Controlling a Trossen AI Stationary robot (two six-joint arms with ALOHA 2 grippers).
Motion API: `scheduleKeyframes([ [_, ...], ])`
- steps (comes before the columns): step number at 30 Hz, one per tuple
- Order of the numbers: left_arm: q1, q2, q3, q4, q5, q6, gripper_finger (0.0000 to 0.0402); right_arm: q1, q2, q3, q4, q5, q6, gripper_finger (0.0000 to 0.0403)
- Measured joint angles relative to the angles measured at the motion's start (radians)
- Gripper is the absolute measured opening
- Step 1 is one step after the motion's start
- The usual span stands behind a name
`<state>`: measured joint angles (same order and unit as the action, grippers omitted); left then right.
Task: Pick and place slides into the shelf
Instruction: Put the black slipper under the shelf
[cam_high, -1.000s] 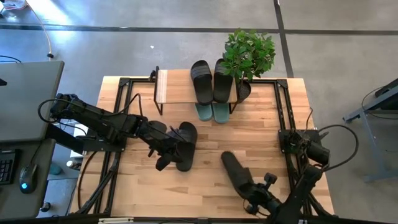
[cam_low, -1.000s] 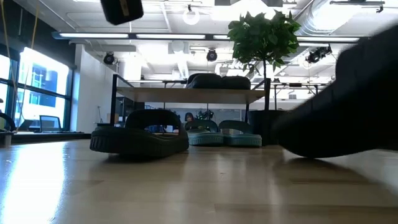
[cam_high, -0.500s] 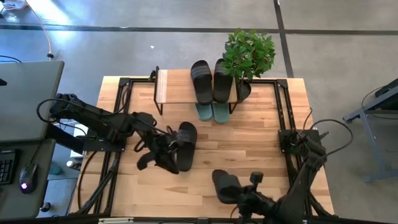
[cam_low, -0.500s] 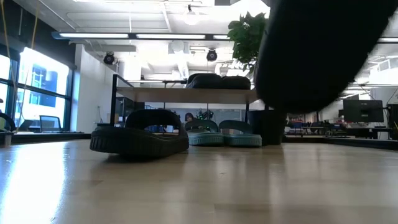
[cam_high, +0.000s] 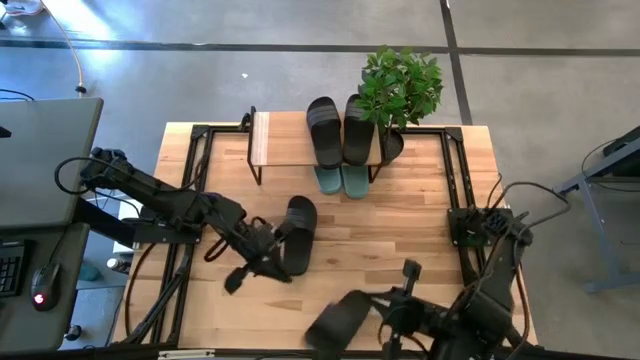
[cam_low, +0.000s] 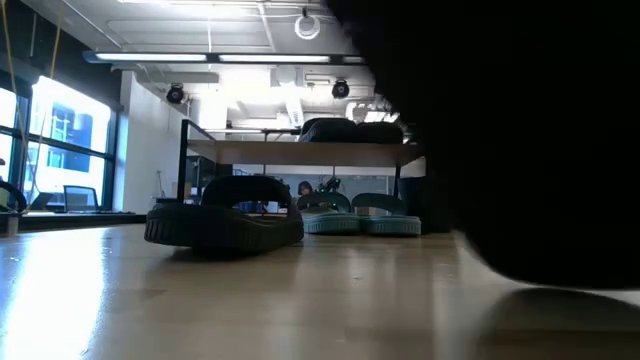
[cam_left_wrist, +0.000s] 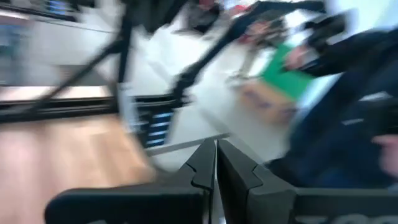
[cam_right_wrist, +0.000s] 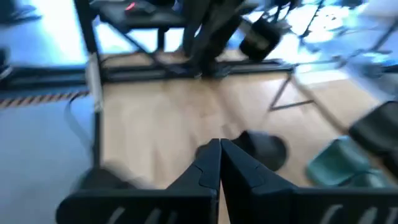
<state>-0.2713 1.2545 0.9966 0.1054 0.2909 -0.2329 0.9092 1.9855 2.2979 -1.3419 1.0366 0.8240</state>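
One black slide (cam_high: 298, 235) lies sole-down on the table, also in the low view (cam_low: 225, 220) and the right wrist view (cam_right_wrist: 261, 149). Another black pair (cam_high: 340, 130) sits on the shelf (cam_high: 275, 140), whose plank top shows level in the low view (cam_low: 300, 152). The sage-green pair (cam_high: 341, 180) rests on the table under the shelf (cam_low: 360, 218). My left gripper (cam_high: 236, 279) hangs near-left of the lone black slide, shut and empty (cam_left_wrist: 216, 158). My right gripper (cam_high: 371, 298) is at the near edge, pointing left, shut on a black slide. The sixth slide is the one in my right gripper.
A potted plant (cam_high: 400, 85) stands at the shelf's right end. Black metal frames (cam_high: 195, 190) run along the table's left and right sides. The slide in my right gripper fills the right half of the low view. Bare wood lies between the slide on the table and the right frame.
My left gripper has drawn back from the lone black slide toward the table's near-left. My right arm has lifted a black slide at the near edge, turning to point left, and the slide now blocks much of the low view. The lone slide has stayed put.
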Motion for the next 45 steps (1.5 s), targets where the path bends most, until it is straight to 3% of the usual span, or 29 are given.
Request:
scheduleKeyframes([
  [2,0.002,0.000,0.000,-0.063,-0.085,0.053,0.0005,-0.016,-0.004,0.000,-0.074,-0.007,0.076,0.0001],
  [4,0.003,0.000,0.000,-0.128,-0.154,0.077,0.0005,-0.042,-0.001,-0.008,-0.209,-0.080,0.230,0.0001],
  [6,0.003,0.001,0.000,-0.216,-0.172,0.088,0.0005,-0.064,0.008,-0.059,-0.223,-0.176,0.321,0.0000],
  [10,0.000,0.014,0.000,-0.447,-0.123,0.058,0.0005,-0.066,0.022,-0.254,-0.017,-0.369,0.328,0.0000],
  [15,0.000,0.013,-0.001,-0.520,0.000,-0.050,0.0005,-0.053,0.014,-0.367,0.040,-0.365,0.435,0.0000],
  [18,0.000,0.013,0.000,-0.510,0.076,-0.091,0.0005,-0.058,0.015,-0.417,0.080,-0.437,0.458,0.0000],
  [21,-0.001,0.013,0.000,-0.514,0.093,-0.122,0.0005,-0.076,0.015,-0.495,0.238,-0.515,0.397,0.0000],
  [25,0.000,0.013,0.000,-0.515,0.092,-0.146,0.0005,-0.116,0.016,-0.657,0.577,-0.578,0.296,0.0000],
  [33,-0.030,0.013,0.000,-0.545,0.084,-0.193,0.0005,-0.130,0.012,-0.888,1.015,-0.619,0.352,0.0000],
  [39,-0.066,0.013,0.000,-0.560,0.034,-0.194,0.0005,-0.140,0.012,-1.067,1.351,-0.598,0.424,0.0010],
  [42,-0.066,0.013,0.000,-0.561,0.019,-0.198,0.0005,-0.149,0.012,-1.153,1.567,-0.559,0.414,0.0027],
  [45,-0.065,0.013,0.000,-0.561,0.004,-0.215,0.0005,-0.162,0.012,-1.213,1.669,-0.540,0.409,0.0053],
])
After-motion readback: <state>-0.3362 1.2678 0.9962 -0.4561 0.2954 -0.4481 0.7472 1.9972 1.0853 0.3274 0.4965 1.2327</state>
